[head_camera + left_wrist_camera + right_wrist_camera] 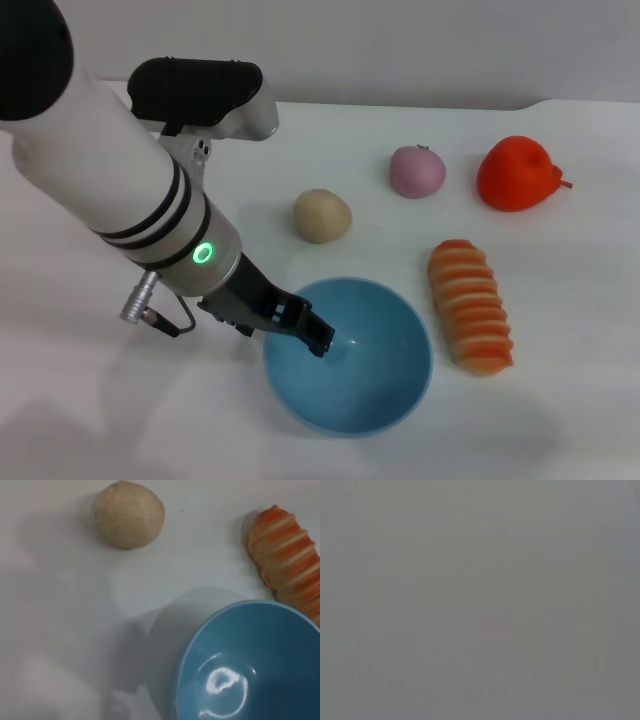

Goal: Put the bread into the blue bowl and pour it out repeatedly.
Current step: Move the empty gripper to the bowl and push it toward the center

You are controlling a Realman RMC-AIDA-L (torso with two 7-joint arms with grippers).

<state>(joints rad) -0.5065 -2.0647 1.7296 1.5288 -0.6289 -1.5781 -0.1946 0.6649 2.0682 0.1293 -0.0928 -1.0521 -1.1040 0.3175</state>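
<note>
While the long oval toy bread (470, 307) with its ridged orange crust and cream grooves lies on the white surface (560, 400) outside the bowl, the left hand (312, 335) sits at the round, deep, glossy light-blue plastic bowl (385, 395), its dark fingertips over the rim at about nine o'clock of the bowl in the head view. The fingers are spread wide open at that rim, and whether they actually pinch the wall I cannot tell. The bread rests just beside the bowl at roughly three o'clock, its long axis running from twelve to six o'clock, so it lies across the bowl from the left hand. The right hand is not in view, and its wrist view shows only flat grey. The bowl is empty and upright, so the bread has yet to go in. A matte beige ball (322, 215) sits near the bowl at eleven o'clock; a pink round toy (417, 171) and a red lumpy toy (518, 174) lie farther off.
</note>
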